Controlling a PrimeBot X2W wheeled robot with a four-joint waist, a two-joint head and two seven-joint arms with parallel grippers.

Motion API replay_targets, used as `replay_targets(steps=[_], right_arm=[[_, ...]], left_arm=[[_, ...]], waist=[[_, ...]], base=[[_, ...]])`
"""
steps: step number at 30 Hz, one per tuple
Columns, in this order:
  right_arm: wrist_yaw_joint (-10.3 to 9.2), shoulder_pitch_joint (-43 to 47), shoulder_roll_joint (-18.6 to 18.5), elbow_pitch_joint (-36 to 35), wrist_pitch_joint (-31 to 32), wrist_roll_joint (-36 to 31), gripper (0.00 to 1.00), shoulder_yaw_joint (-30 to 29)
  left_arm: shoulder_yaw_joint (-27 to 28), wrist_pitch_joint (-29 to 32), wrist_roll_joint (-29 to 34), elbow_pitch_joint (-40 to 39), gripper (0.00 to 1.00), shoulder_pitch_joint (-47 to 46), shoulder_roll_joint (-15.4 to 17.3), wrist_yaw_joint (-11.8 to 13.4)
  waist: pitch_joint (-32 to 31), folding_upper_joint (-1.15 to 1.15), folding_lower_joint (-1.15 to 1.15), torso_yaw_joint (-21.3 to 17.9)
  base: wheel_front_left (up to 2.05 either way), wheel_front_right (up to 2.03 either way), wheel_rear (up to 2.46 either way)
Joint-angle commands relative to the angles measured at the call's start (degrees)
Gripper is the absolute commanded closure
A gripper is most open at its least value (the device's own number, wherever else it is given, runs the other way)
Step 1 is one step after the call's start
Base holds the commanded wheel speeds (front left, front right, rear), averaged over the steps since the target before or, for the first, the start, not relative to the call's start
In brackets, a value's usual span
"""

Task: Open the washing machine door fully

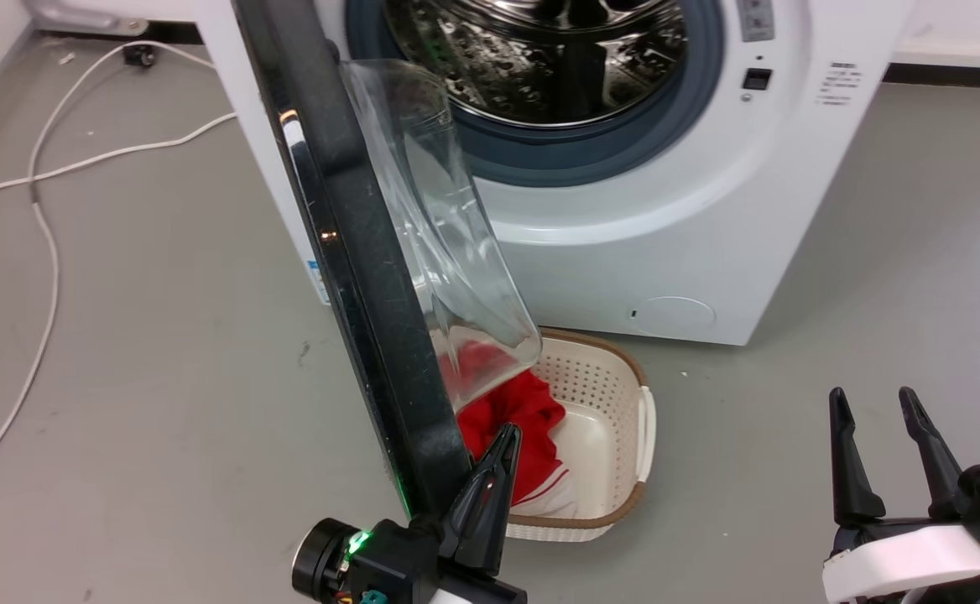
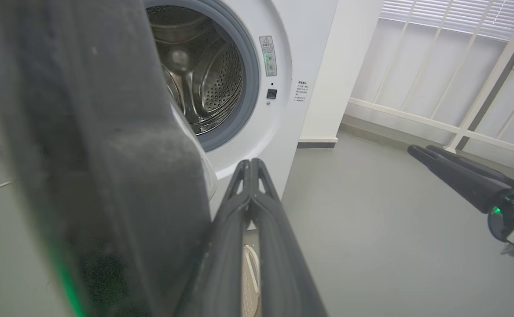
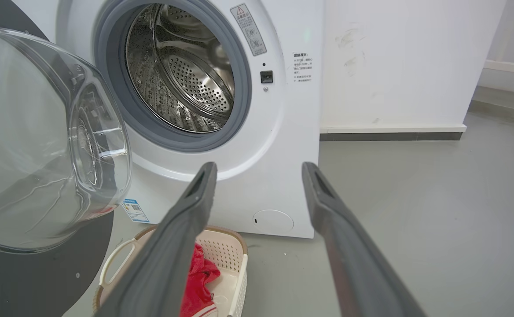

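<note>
Currently the washing machine door [image 1: 347, 252] is standing out roughly square to the front of the washing machine [image 1: 624, 252], hinged on the robot's left, leaving the steel drum fully exposed; judging the task about half done, since the door is not yet lying back toward the cabinet side. Left gripper [image 1: 503, 440] is sitting against the inner side of the door's free edge, fingers pressed together, holding nothing; right gripper [image 1: 873, 403] is hovering well apart, fingers spread, empty. Remaining: swinging the door further outward. Grey floor [image 1: 163, 377] is looking smooth and hard; 1 cream basket [image 1: 599, 386] with a red garment [image 1: 523, 411] is sitting under the door's glass bowl; 1 white cable [image 1: 121, 153] is trailing across the floor at left.
</note>
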Motion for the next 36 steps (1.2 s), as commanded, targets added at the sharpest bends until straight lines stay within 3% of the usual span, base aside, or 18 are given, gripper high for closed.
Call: replay_targets(steps=[1, 11, 20, 28, 36], right_arm=[[-0.03, 0.2, 0.13, -0.24, 0.03, -0.15, 0.0, 0.03], [-0.03, 0.25, 0.11, -1.15, 0.94, -0.69, 0.0, -0.49], [-0.02, 0.23, 0.1, -2.1, 2.0, -1.46, 0.0, -0.71], [-0.03, 0.7, 0.1, -2.9, 2.92, -1.7, 0.0, -0.71], [-0.03, -0.34, 0.1, -4.86, 4.5, -2.88, 0.0, -0.97]], left_arm=[[1.06, -0.19, 0.35, -0.56, 1.0, 0.35, 0.72, 0.91], [1.43, -0.24, -0.11, -2.69, 1.0, 2.75, 1.05, 2.77], [5.33, -1.54, -1.37, -2.89, 1.0, 3.68, 2.1, 4.66], [10.54, -2.5, -2.6, -1.12, 1.0, 2.8, 4.67, 4.96], [18.2, -3.2, -5.57, 0.67, 1.0, 0.51, 4.71, 4.0]], waist=[[0.22, 0.0, 0.0, 1.58], [0.84, 0.0, 0.0, 8.7], [0.85, 0.0, 0.0, 15.05], [0.88, 0.0, 0.0, 17.14], [3.65, 0.0, 0.0, 17.59]], base=[[0.0, 0.0, 0.0], [0.0, 0.0, 0.0], [0.0, 0.0, 0.0], [0.0, 0.0, 0.0], [0.0, 0.0, 0.0]])
